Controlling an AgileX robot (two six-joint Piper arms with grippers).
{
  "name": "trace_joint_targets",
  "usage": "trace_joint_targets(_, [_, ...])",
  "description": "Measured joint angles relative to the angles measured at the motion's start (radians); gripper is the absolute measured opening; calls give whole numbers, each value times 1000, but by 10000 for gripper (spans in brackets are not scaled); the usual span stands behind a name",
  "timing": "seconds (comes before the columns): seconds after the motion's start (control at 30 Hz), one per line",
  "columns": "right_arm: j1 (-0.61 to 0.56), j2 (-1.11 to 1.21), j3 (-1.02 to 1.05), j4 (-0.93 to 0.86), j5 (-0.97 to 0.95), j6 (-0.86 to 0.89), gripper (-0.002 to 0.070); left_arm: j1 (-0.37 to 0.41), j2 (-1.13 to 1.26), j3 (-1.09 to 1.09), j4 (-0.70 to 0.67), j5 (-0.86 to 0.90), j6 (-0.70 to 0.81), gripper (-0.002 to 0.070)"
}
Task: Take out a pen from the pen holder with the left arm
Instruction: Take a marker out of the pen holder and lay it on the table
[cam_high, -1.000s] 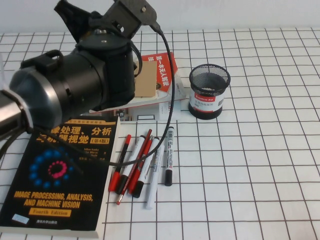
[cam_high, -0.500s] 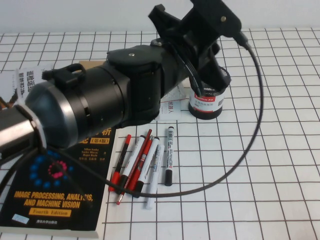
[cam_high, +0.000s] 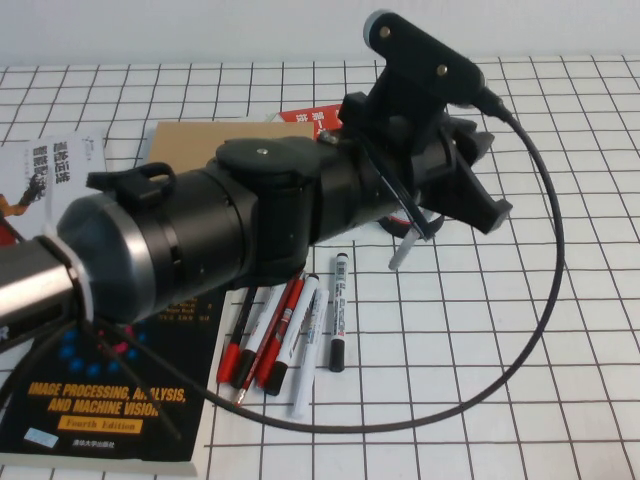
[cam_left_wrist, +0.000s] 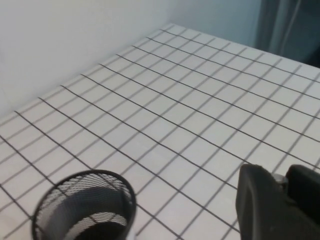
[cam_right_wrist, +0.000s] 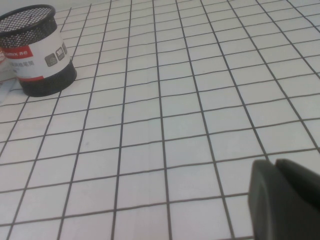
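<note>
High view shows a pale pen (cam_high: 400, 250) slanting under the left gripper (cam_left_wrist: 281, 179), which seems clenched on it, near the pen holder (cam_left_wrist: 85, 174); the holder looks empty, so extraction seems done; next, carry the pen clear; the right gripper (cam_right_wrist: 276, 167), fingers together, hangs low over the table, well apart.

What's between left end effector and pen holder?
Left wrist view: only bare grid table between left end effector and mesh pen holder. Right end effector hangs over bare table.

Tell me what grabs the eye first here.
The bulky black left arm fills the high view, its left pincer just right of the mesh pen holder mid-table. Several pens lie loose beside a dark textbook, near left. The right pincer sits low over the grid table, well apart from the holder.
</note>
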Motion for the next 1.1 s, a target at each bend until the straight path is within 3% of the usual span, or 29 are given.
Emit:
trace_joint_targets(0.23, [0, 0, 0, 0, 0, 0, -17, 0, 0, 60, 13, 106, -46, 56])
trace_joint_targets(1.1, [0, 0, 0, 0, 0, 0, -17, 0, -74, 181, 58, 20, -45, 57])
